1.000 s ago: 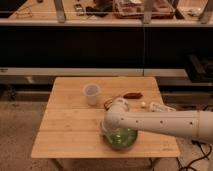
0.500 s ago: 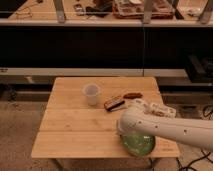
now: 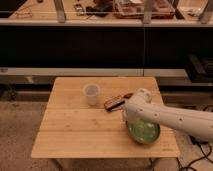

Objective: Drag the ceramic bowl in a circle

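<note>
The ceramic bowl [image 3: 143, 131] is a wide, shallow green glazed bowl standing near the front right corner of the wooden table [image 3: 75, 130]. My white arm comes in from the right and bends down over the bowl's far left rim. The gripper [image 3: 128, 119] is at that rim, mostly hidden under the arm's end. The small translucent whitish plastic cup [image 3: 91, 94] stands upright at the table's middle back, apart from the bowl.
A brown snack bar or packet [image 3: 115, 102] lies on the table between the cup and the arm. Dark shelving and a counter with clutter stand behind the table. The table's right and front edges are close to the bowl.
The bowl and gripper moved from the table's front middle toward the front right, then slightly back. The arm shifted right with them. The cup and the packet stayed put.
</note>
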Available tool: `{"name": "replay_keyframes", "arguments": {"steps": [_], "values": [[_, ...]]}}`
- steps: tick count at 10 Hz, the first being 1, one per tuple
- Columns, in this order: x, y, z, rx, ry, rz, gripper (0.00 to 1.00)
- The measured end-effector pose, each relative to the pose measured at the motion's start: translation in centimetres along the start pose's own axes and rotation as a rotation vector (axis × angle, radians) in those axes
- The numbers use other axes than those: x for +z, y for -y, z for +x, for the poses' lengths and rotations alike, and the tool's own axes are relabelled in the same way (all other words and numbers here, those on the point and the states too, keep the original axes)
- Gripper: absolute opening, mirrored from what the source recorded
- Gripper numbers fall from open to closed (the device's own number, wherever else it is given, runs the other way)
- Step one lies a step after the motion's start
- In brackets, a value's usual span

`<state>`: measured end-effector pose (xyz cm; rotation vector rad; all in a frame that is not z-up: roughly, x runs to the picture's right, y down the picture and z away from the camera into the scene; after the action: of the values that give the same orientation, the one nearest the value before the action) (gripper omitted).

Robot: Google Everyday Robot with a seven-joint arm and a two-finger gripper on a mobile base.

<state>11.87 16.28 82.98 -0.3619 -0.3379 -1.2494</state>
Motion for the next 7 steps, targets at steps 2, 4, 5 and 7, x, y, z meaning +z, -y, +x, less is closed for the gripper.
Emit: {"name": "replay_keyframes", "arguments": {"steps": [2,4,5,7], "values": [[1.7,3.7,0.3,-0.048,0.017,0.008,0.0],[2.6,7.4,-1.4,-0.131,0.045,0.028,0.0],[2.4,9.4,-3.5,-0.201,0.068,0.047,0.0],[1.5,11.5,-7.6,-0.307,0.103,0.078,0.0]]}}
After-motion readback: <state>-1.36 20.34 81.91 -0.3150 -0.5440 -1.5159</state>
